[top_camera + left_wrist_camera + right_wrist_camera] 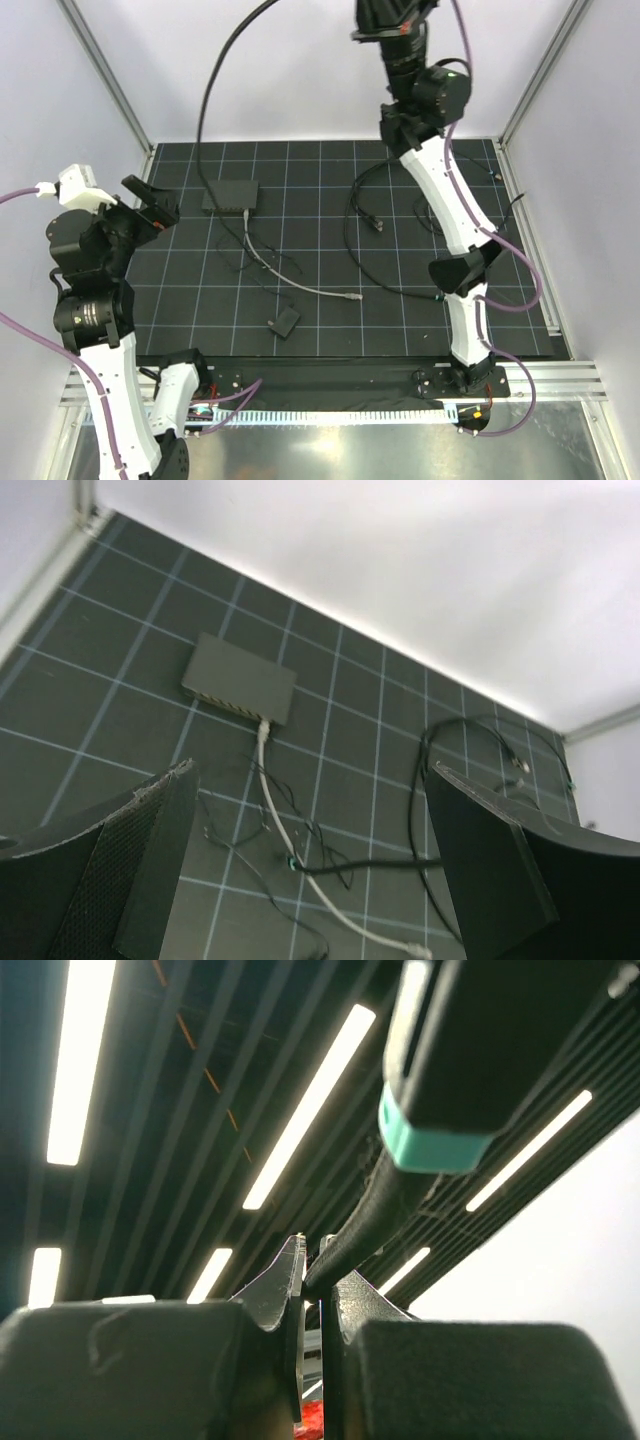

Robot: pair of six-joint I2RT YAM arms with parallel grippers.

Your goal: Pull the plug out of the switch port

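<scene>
On the table (330, 330), white cable (275, 820) sits in the switch (240, 678) ahead of the released left claw (310, 780); right claw (312, 1260) grasps black cable (375, 1215).

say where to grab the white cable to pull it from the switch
Grip the white cable at its plug, where it enters the switch on its near edge. Come from above, straddling it; it leaves straight toward the arms, so likely pull that way.
</scene>
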